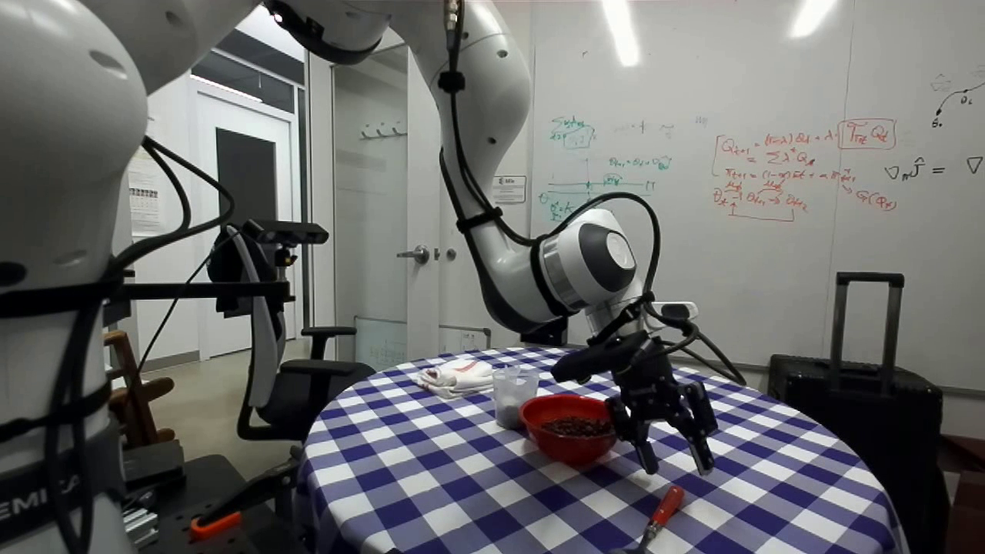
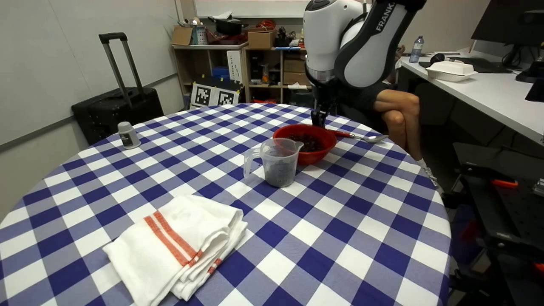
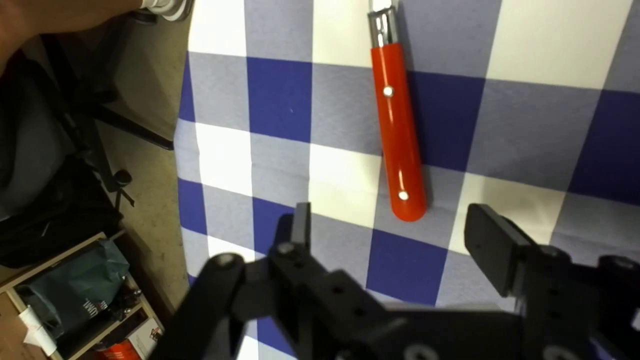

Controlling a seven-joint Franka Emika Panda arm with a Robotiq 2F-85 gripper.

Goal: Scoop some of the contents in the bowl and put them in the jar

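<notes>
The glossy red bowl [image 1: 565, 450] stands upright on the table with small dark pieces [image 1: 577, 425] in it; it also shows in an exterior view [image 2: 312, 158]. A clear plastic jug with a handle [image 2: 280, 163], the likely jar, stands beside the bowl with greyish contents low inside; it also shows here [image 1: 511, 388]. A spoon with a red handle [image 3: 400, 135] lies on the cloth, its metal head visible in an exterior view [image 2: 374, 139]. My gripper [image 1: 677, 464] is open and empty above the table. In the wrist view the fingertips [image 3: 389, 212] straddle the handle's end, apart from it.
The round table [image 2: 361, 255] has a blue-and-white checked cloth. A folded white towel with red stripes [image 2: 178, 242] lies beyond the jug. A small pale bottle [image 2: 128, 135] stands near the table's edge. A black suitcase [image 1: 862, 415] stands beside the table, and a person sits close by [image 2: 395, 106].
</notes>
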